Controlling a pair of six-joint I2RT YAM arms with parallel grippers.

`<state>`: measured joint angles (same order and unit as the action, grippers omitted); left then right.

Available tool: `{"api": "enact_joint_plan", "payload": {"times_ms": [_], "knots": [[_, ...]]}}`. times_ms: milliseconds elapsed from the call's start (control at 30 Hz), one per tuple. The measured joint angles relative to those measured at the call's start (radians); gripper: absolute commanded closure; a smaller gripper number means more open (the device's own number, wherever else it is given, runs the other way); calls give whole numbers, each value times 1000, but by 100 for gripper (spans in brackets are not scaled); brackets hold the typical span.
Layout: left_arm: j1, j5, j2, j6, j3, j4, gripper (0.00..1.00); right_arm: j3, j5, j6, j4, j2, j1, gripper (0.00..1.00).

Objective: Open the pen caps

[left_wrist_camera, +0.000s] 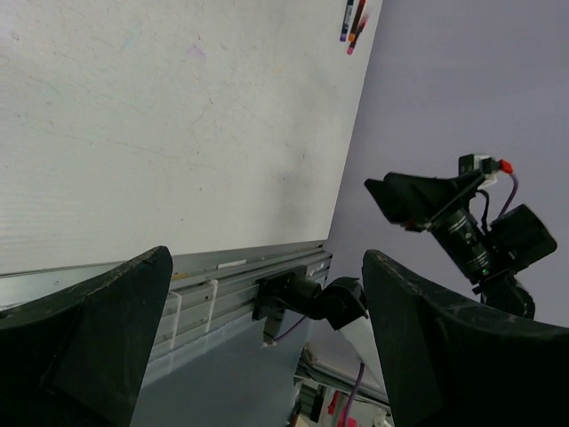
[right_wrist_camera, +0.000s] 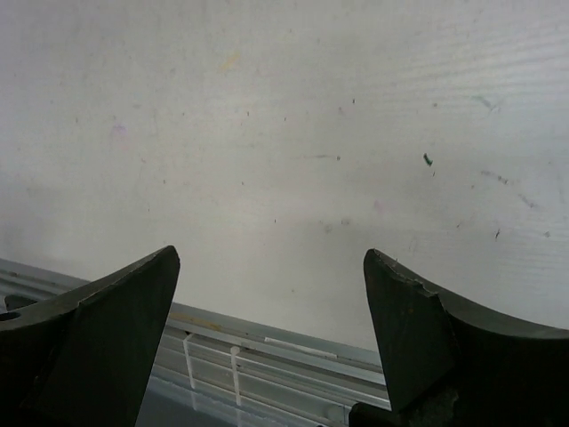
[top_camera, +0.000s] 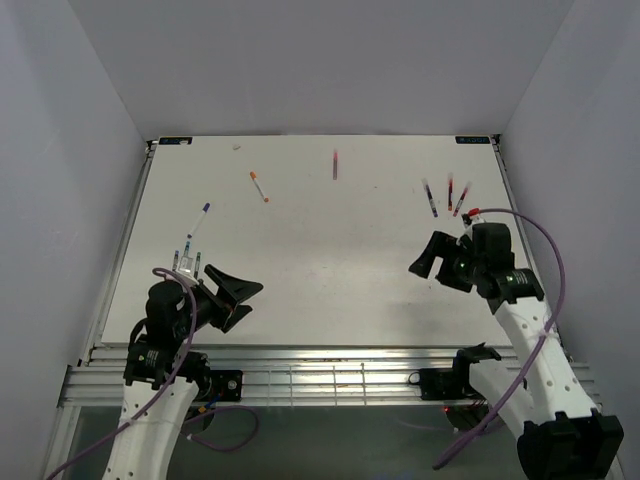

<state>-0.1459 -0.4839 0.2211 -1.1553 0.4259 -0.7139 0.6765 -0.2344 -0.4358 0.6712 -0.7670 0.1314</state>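
Observation:
Several slim pens lie scattered on the white table. A white pen with orange ends and a dark red pen lie at the back. Three dark pens sit at the back right, also seen in the left wrist view as pens at the top edge. A blue-tipped pen and two short-looking pens lie near the left arm. The pen caps are too small to tell apart from the barrels. My left gripper is open and empty near the front left. My right gripper is open and empty over bare table.
An aluminium rail frame runs along the table's near edge. Grey walls close in the left, back and right sides. The right arm shows in the left wrist view. Purple cables loop off both arms.

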Motion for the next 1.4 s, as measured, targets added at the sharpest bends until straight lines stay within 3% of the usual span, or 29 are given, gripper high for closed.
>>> {"api": "enact_joint_plan", "payload": {"times_ms": [300,500,667,833,1167,1400], "knots": [[-21,8,150,105,153,-35,2,378,201,49,-91,-513,0,10],[-26,13,214,183,211,-33,2,650,319,117,-130,-849,-14,0],[-27,12,330,266,254,-29,4,858,333,173,-152,-1087,-27,10],[-27,65,409,338,312,-38,4,928,255,196,-227,-1206,-28,2],[-27,311,539,426,454,-58,5,1281,239,208,-276,-1500,109,2],[-27,369,633,457,475,-69,6,1359,211,203,-338,-1585,180,7]]}}
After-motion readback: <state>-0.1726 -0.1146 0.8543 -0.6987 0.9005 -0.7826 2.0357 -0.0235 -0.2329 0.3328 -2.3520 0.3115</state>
